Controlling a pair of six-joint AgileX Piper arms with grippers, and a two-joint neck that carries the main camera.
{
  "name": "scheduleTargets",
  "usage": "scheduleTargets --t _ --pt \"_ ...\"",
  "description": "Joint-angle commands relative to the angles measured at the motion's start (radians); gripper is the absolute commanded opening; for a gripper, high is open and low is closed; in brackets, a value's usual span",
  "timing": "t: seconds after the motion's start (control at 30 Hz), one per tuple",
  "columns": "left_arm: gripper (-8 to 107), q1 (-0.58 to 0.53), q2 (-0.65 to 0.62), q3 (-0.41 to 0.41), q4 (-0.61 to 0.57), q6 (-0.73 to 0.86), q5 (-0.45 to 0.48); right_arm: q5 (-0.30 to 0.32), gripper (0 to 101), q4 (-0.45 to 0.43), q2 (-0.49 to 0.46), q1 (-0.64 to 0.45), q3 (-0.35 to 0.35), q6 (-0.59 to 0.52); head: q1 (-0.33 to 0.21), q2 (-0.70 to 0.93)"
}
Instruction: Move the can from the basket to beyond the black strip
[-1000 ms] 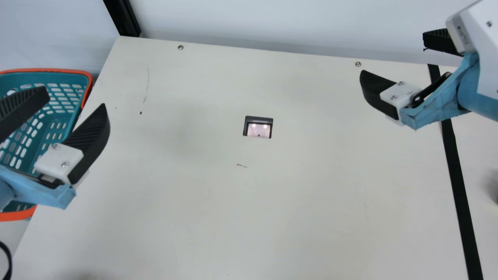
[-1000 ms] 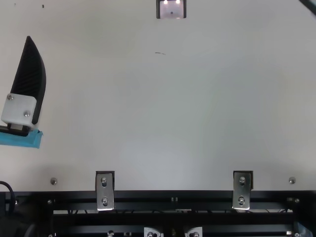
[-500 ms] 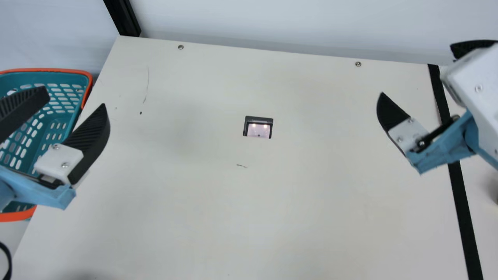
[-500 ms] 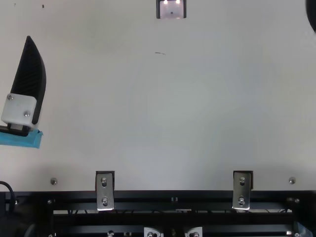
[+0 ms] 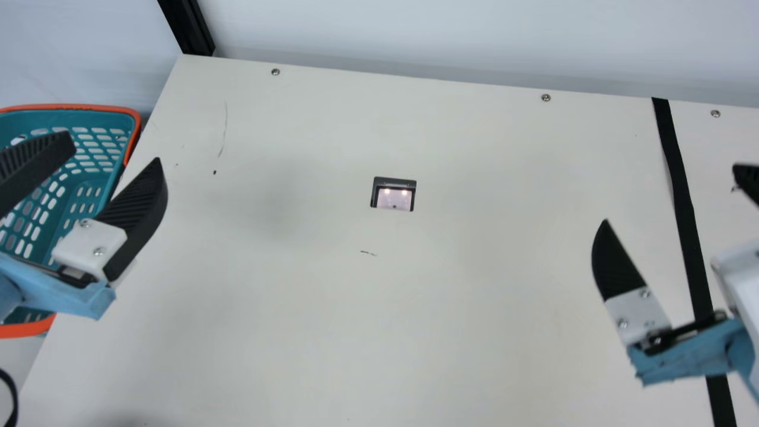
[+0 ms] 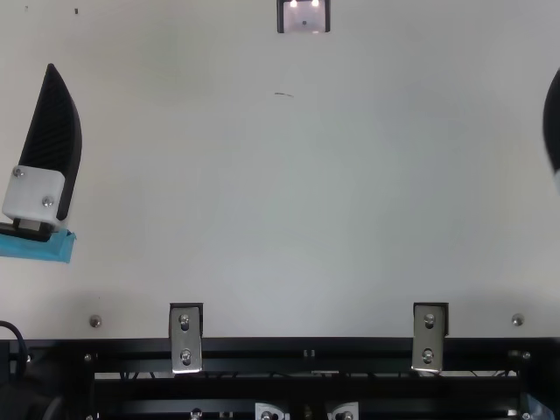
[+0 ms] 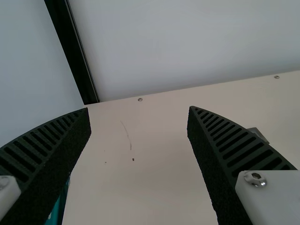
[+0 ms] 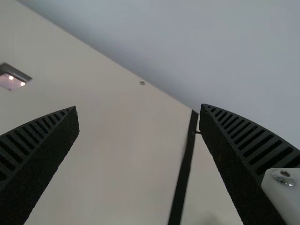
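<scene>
In the main view, the basket (image 5: 133, 116) stands at nine o'clock, just past the side edge of the cream table (image 5: 332, 332); it has an orange rim and teal walls pierced with rows of slots. The left gripper (image 5: 114, 148) hangs in front of it, hiding part of the inside, and the view's edge cuts off more, so what the basket holds I cannot tell. Where the can is, in there or elsewhere, I cannot tell either. The left gripper's two ribbed fingers are spread wide apart, with tabletop visible between them in the left wrist view. The right gripper (image 5: 672, 194), at three o'clock, also has its fingers well parted, one on each side of the black strip (image 5: 686, 219) as the main view shows it. That strip runs down the table from just after two o'clock to four. A small dark-framed panel (image 5: 394, 181) with two bright spots lies near the clock's centre. A black post (image 5: 188, 29) rises between ten and eleven, and a dark cable (image 5: 13, 391) curves at eight.
</scene>
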Motion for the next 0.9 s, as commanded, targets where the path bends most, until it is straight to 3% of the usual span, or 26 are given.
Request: scheduleTargets --t 0.0,0.17,0.6,0.63,0.7,0.87 --pt "90 0.000 0.000 0.000 0.000 0.000 0.000 0.022 101 0.040 -0.138 -0.009 0.055 0.113 -0.030 0.015" --pt "90 0.000 0.000 0.000 0.000 0.000 0.000 0.103 101 0.042 -0.309 -0.048 0.124 0.209 -0.030 0.015" --pt "90 0.000 0.000 0.000 0.000 0.000 0.000 0.390 101 -0.135 -0.688 -0.041 0.203 0.455 -0.030 0.015" --pt "90 0.000 0.000 0.000 0.000 0.000 0.000 0.345 101 -0.120 -0.617 -0.052 0.197 0.423 -0.030 0.015" --pt "90 0.000 0.000 0.000 0.000 0.000 0.000 0.390 101 -0.136 -0.661 -0.041 0.204 0.450 -0.030 0.015" --pt "90 0.000 0.000 0.000 0.000 0.000 0.000 0.398 101 -0.136 -0.691 -0.041 0.204 0.456 -0.030 0.015"
